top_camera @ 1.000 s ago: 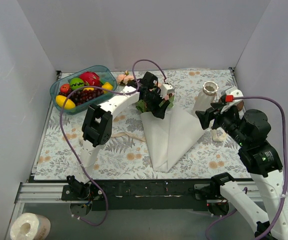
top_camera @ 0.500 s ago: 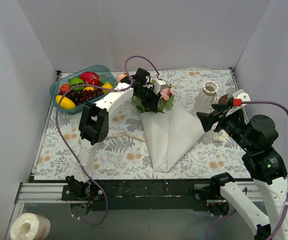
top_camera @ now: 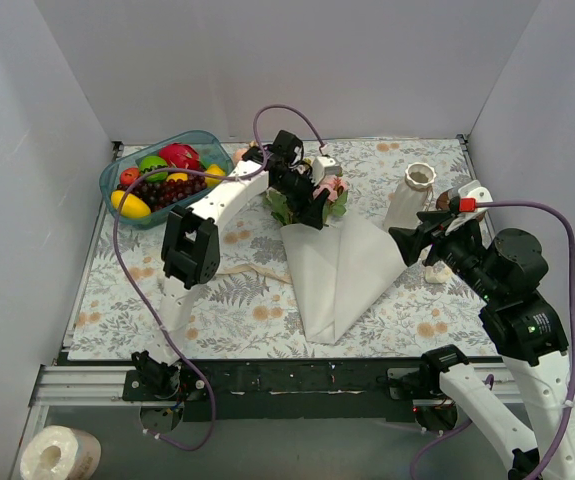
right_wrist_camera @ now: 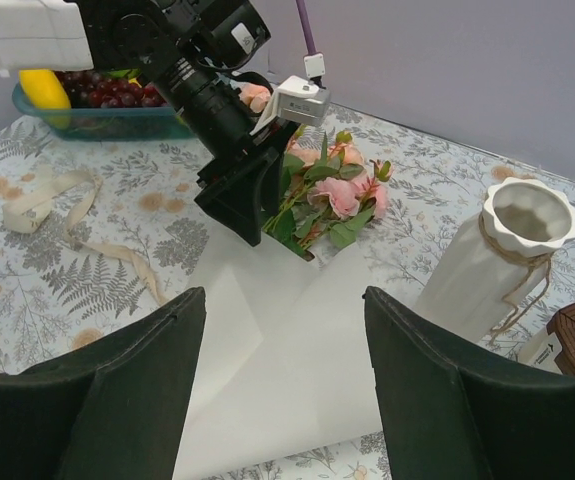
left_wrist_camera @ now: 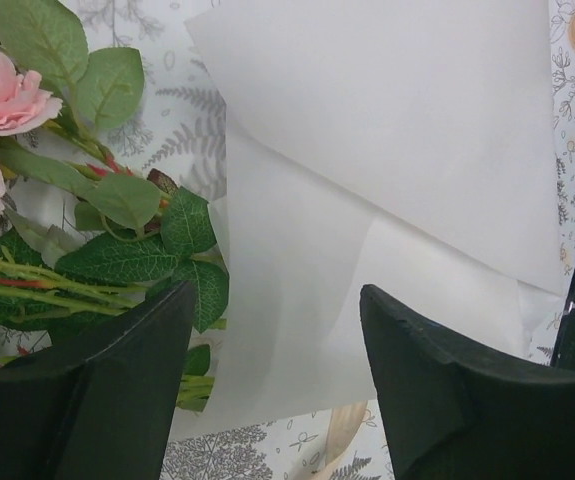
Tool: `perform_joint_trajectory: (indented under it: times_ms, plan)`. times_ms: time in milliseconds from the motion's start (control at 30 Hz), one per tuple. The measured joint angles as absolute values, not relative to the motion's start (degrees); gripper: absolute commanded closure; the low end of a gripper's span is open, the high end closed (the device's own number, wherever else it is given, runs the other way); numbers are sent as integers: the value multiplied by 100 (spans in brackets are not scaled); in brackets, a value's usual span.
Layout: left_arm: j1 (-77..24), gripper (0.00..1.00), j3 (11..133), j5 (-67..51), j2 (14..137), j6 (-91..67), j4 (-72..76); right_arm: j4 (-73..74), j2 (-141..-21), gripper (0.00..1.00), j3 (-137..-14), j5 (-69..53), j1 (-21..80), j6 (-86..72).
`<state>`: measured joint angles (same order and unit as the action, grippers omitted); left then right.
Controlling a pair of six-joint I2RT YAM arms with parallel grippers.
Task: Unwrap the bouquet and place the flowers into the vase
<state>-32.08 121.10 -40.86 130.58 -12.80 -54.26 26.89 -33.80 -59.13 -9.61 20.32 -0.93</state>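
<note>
On the bench [top_camera: 237, 310], we see a fruit tray [top_camera: 117, 182] well left of the unfolded paper [top_camera: 337, 270], and a loose ribbon [right_wrist_camera: 27, 210] near its left edge. The flowers [right_wrist_camera: 337, 195] lie at the paper's far edge. The left jaws hang over them, spread, leaves beside one finger, gripping nothing. The vase [right_wrist_camera: 497, 250] stands upright just right of the paper. The right jaws hover at the paper's right, spread and empty.
</note>
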Motion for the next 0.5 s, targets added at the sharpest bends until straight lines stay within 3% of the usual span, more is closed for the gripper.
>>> perform_joint_trajectory:
  times_ms: [333,433,467,500]
  plan:
    - [-3275,43,12490,-4106,13716,-1098,-5714,2687,-3367,29,-5913,-956,2032,-91]
    - [-3288,68,12444,-4084,13756,-1017,-5811,2689,-3367,29,-5913,-956,2032,-93]
    - [-3295,86,12444,-4086,13756,-1002,-5846,2687,-3367,29,-5913,-956,2032,-93]
    - [-3297,95,12444,-4084,13756,-996,-5859,2689,-3367,30,-5913,-956,2032,-93]
